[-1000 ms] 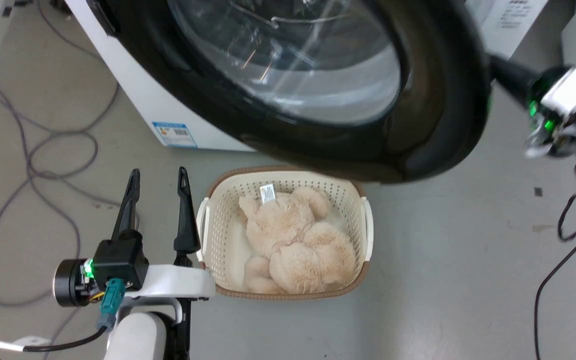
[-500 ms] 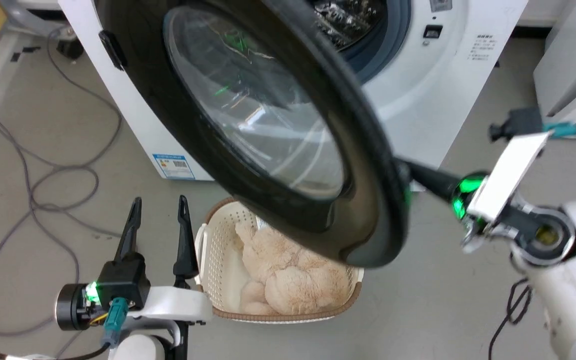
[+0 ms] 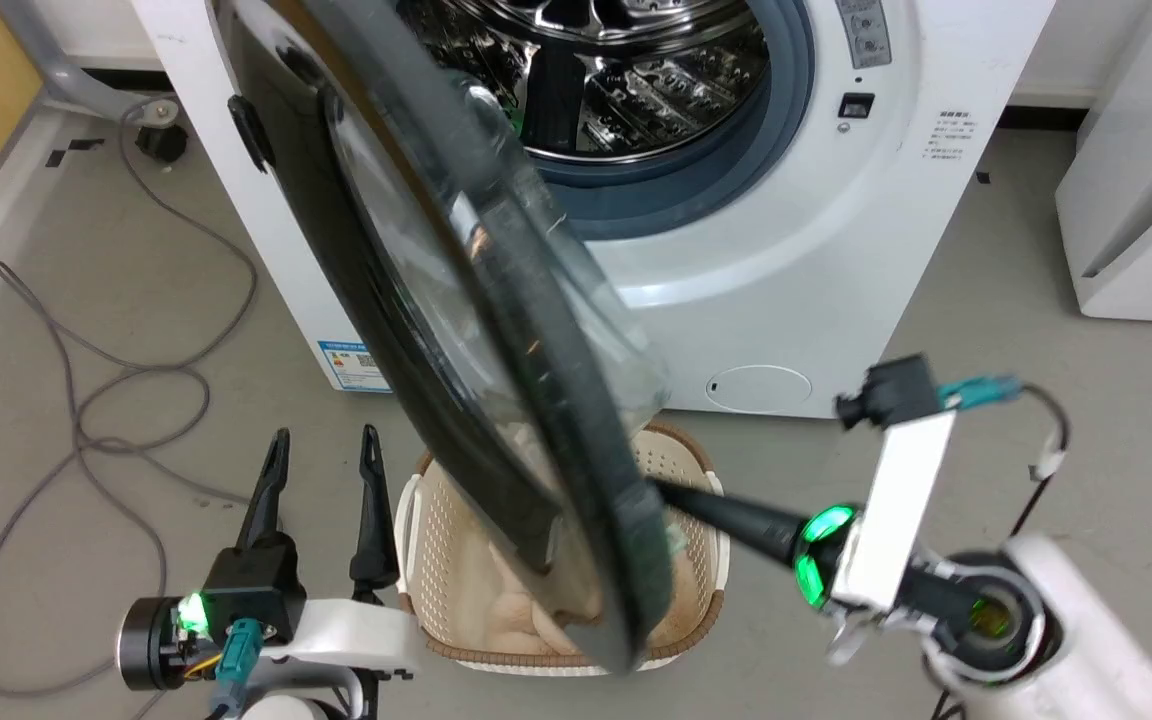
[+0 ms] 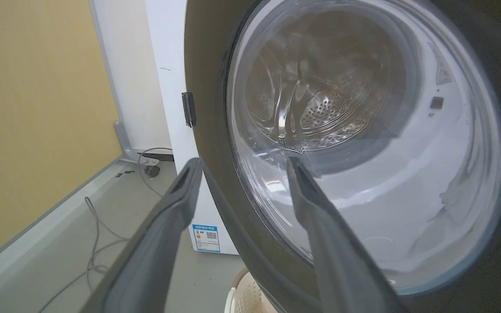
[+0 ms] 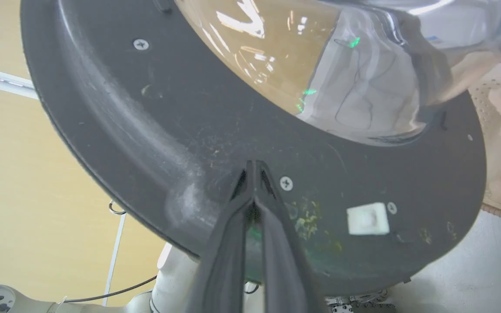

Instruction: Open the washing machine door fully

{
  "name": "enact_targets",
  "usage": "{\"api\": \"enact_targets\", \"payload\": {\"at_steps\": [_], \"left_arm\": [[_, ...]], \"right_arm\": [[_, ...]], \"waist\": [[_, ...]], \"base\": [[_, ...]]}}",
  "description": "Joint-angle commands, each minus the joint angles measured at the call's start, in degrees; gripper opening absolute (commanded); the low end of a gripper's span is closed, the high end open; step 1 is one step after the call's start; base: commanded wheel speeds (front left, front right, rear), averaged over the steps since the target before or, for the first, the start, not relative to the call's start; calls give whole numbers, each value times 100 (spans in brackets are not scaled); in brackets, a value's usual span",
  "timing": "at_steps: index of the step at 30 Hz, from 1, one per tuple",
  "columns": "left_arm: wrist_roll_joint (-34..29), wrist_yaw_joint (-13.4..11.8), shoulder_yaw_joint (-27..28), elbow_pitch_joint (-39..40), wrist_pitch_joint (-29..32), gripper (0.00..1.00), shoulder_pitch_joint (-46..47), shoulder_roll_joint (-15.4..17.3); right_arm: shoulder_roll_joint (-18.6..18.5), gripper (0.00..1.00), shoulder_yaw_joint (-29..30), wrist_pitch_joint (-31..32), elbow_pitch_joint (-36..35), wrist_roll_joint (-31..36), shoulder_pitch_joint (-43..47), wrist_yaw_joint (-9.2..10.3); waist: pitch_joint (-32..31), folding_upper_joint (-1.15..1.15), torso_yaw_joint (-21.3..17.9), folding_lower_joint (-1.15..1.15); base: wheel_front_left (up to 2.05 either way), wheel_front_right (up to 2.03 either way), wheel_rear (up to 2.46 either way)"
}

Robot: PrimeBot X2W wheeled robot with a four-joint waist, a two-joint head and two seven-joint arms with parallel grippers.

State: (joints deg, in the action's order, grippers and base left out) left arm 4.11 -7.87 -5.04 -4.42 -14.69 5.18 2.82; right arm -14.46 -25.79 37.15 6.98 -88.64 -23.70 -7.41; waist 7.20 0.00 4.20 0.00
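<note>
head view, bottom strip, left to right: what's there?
grey cable → left gripper, open → washing machine door, lower edge → right gripper, shut, tip at the door's inner rim. Basket left out: the door overlaps it.

The washing machine door (image 3: 456, 330) has swung from broadside to nearly edge-on in the head view, baring the steel drum (image 3: 636, 80), while the right gripper (image 3: 661, 487), tips against the door's inner rim, has followed it from upper right to lower right.
</note>
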Motion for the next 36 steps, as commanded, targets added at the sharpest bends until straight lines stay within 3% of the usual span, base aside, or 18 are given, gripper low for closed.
{"api": "enact_targets", "payload": {"at_steps": [1, 13, 18, 23, 29, 33, 36], "left_arm": [[-31, 23, -7, -33, -30, 100, -81, 6], [-17, 11, -11, -77, -30, 100, -218, 6], [-11, 5, 36, -103, -30, 100, -285, 6], [4, 3, 45, -112, -30, 100, -333, 6], [6, 10, 98, -124, -30, 100, -374, 6], [2, 17, 126, -116, -30, 100, -434, 6], [-8, 34, 158, -101, -30, 100, -451, 6]], "right_arm": [[104, 0, -93, 11, -82, -38, 178, -8], [325, 0, -354, -114, -354, -10, 565, -8], [395, 0, 119, -1134, -417, 413, 532, -8], [286, 0, 570, -2737, -579, 1329, 420, -8], [-136, 0, 816, -4441, -471, 2374, 545, -8], [-505, 0, 1019, -5070, -221, 3412, 623, -8], [-630, 0, 1381, -5198, -106, 4778, 709, -8]], "waist": [[-29, 0, 2, 0], [-164, 0, -60, 0], [-259, 0, -161, 0], [-333, 0, -224, 0], [-436, 0, -311, 0], [-492, 0, -370, 0], [-494, 0, -400, 0]], "base": [[0, 0, 0], [0, 0, 0], [0, 0, 0], [0, 0, 0], [0, 0, 0], [0, 0, 0], [0, 0, 0]]}}
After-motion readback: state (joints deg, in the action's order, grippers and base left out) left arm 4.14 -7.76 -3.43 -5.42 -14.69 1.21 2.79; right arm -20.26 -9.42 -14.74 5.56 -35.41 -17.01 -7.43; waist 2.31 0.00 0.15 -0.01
